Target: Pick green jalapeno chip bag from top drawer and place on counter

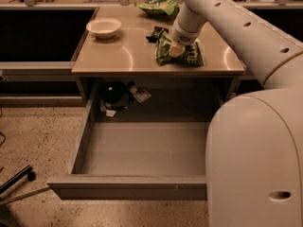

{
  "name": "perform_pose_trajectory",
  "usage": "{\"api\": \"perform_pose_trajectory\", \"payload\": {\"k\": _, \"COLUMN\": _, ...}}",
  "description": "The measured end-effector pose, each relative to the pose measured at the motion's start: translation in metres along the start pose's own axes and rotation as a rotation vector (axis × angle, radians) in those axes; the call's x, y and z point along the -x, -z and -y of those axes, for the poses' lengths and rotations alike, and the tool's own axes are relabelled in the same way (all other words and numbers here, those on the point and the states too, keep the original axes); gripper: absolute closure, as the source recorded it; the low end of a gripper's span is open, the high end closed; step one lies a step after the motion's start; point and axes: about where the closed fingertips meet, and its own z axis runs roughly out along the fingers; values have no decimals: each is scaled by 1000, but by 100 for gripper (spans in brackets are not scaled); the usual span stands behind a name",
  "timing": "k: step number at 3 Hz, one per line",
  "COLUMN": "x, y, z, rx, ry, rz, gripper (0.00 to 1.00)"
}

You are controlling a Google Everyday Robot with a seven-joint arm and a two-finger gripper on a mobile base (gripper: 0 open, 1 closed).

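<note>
The green jalapeno chip bag (190, 56) lies crumpled on the beige counter (128, 56), right of middle near the front edge. My gripper (175, 49) comes down from the arm at upper right and rests on the left half of the bag. The top drawer (128, 186) stands pulled far out below the counter, and its grey floor shows bare.
A white bowl (104, 27) sits at the counter's back left. A puffier green bag (158, 6) and a small black packet (155, 33) lie behind the gripper. A dark object (113, 93) and a small card (140, 95) sit at the drawer's back. My body (255, 160) fills the lower right.
</note>
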Motion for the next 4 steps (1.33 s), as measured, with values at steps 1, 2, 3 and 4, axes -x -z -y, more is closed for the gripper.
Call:
{"api": "perform_pose_trajectory", "payload": {"k": 1, "x": 0, "y": 0, "z": 0, "rx": 0, "ry": 0, "rz": 0, "gripper": 36}}
{"api": "perform_pose_trajectory", "payload": {"k": 2, "x": 0, "y": 0, "z": 0, "rx": 0, "ry": 0, "rz": 0, "gripper": 11}}
{"api": "perform_pose_trajectory", "payload": {"k": 3, "x": 0, "y": 0, "z": 0, "rx": 0, "ry": 0, "rz": 0, "gripper": 0}}
{"api": "perform_pose_trajectory", "payload": {"k": 4, "x": 0, "y": 0, "z": 0, "rx": 0, "ry": 0, "rz": 0, "gripper": 0}}
